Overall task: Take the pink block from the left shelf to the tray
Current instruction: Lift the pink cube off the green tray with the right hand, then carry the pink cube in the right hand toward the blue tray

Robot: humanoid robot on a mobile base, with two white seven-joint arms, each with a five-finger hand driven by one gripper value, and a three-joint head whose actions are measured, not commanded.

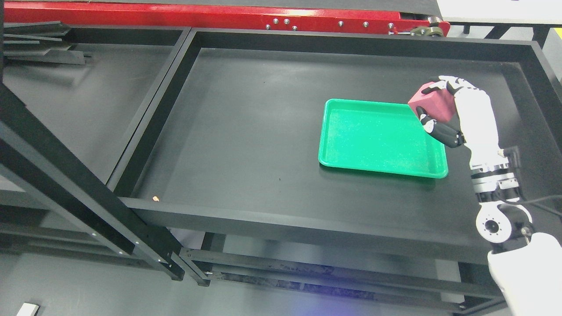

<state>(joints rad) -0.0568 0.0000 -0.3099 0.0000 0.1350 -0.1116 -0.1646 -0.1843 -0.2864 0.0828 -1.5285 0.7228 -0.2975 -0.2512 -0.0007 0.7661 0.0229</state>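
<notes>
While the right hand point(443, 112) held the pink block point(430, 105) with fingers wrapped around it above the green tray's point(377, 169) right edge, the wiser move seemed to be carrying it further inward, lowering before letting go.

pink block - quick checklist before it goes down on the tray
1. Right hand gripping the pink block: ok, fingers wrap its top and lower edge.
2. Block over the green tray: not ok, it sits at the tray's upper right corner, mostly past the rim.
3. Tray floor free of other things: ok.
4. Tray lying flat on the black shelf: ok.
5. Block's height above the tray: cannot tell from one view.
</notes>
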